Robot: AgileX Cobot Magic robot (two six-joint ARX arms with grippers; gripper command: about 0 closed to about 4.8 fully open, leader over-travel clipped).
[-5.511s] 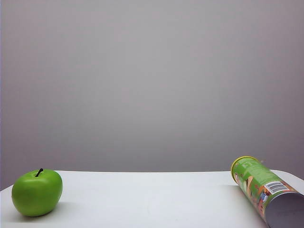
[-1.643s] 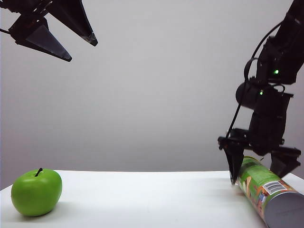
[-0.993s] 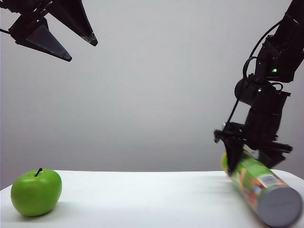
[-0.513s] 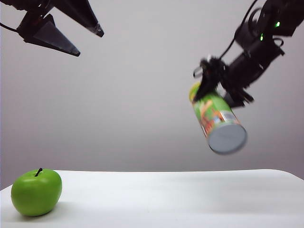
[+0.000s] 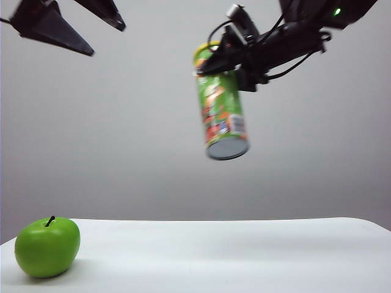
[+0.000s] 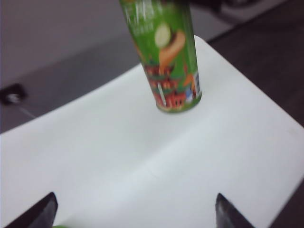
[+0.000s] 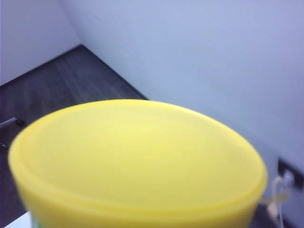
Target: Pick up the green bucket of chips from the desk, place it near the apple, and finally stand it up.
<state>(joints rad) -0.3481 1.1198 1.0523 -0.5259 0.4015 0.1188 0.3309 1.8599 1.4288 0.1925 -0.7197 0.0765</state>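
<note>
Green bucket of chips [image 5: 221, 104] swung up and over from far end of worktop [image 5: 244, 256], now hanging nearly upright, high in air, closer to apple [image 5: 47, 246] but well apart from it, silver base down, yellow lid [image 7: 137, 161] on top; right pincer [image 5: 229, 58] clamped on its upper part near lid; left pincer [image 5: 73, 24] high above apple, jaws spread wide, holding nothing; apple sitting on worktop at near-left corner, stem up; can blurred in left wrist view
</note>
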